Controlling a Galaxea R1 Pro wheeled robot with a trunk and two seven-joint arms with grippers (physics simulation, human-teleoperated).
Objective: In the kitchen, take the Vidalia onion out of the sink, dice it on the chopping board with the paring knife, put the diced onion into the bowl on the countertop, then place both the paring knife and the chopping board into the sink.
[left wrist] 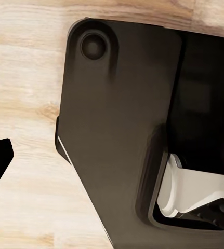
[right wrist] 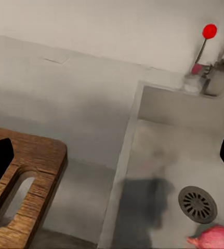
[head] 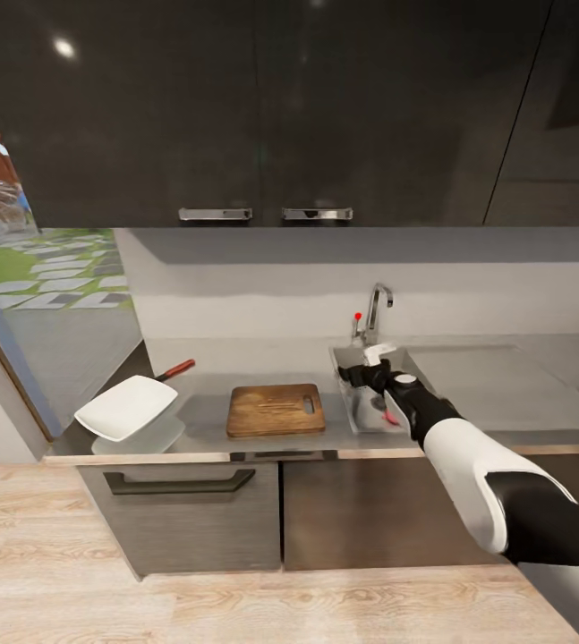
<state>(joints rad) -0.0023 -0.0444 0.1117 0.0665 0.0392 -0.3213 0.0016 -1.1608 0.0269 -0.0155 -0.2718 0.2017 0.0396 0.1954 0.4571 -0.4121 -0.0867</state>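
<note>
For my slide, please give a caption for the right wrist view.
Open right gripper above the sink, onion near the drain, board alongside.

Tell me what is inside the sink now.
Inside the sink lie a round drain and the pinkish onion beside it. The right claw covers part of the basin in the head view.
</note>
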